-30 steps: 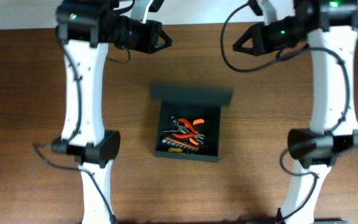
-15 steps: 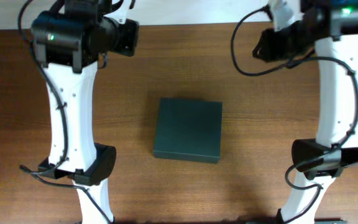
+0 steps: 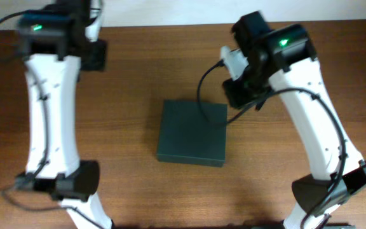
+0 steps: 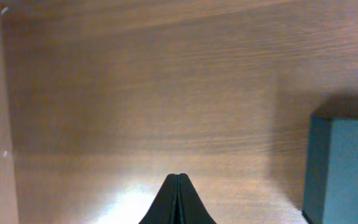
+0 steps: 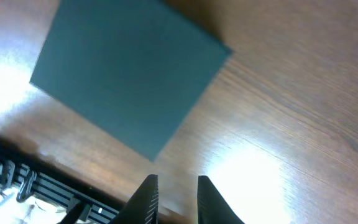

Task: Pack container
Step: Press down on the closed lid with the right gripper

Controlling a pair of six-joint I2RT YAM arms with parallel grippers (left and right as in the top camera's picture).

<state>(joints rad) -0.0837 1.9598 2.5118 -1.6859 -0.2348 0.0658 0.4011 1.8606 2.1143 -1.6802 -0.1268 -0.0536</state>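
- Starting at the left gripper (image 4: 178, 178): fingers pressed together, nothing between them, held above bare table (image 4: 135, 93).
- In the left wrist view, the container (image 4: 347, 168) shows only as a sliver at the right edge, well apart from that gripper.
- Right gripper (image 5: 174, 182): fingers spread with a narrow gap, holding nothing, above bare wood just beside one container (image 5: 129, 74) edge and not touching it.
- Overhead, the right arm's wrist housing (image 3: 246, 89) sits over the container's far-right corner. A black cable (image 3: 203, 95) loops across that corner.
- Overhead, the left arm's wrist housing (image 3: 94, 54) is far-left of the container, well apart.
- Container (image 3: 192, 132): dark green-black box, lid down flat, contents hidden.
- It lies flat on the table, between the two arms.
- Footprint is nearly square from above, so I cannot tell the long axis.
- Its sides run roughly parallel to the table edges, skewed slightly clockwise.
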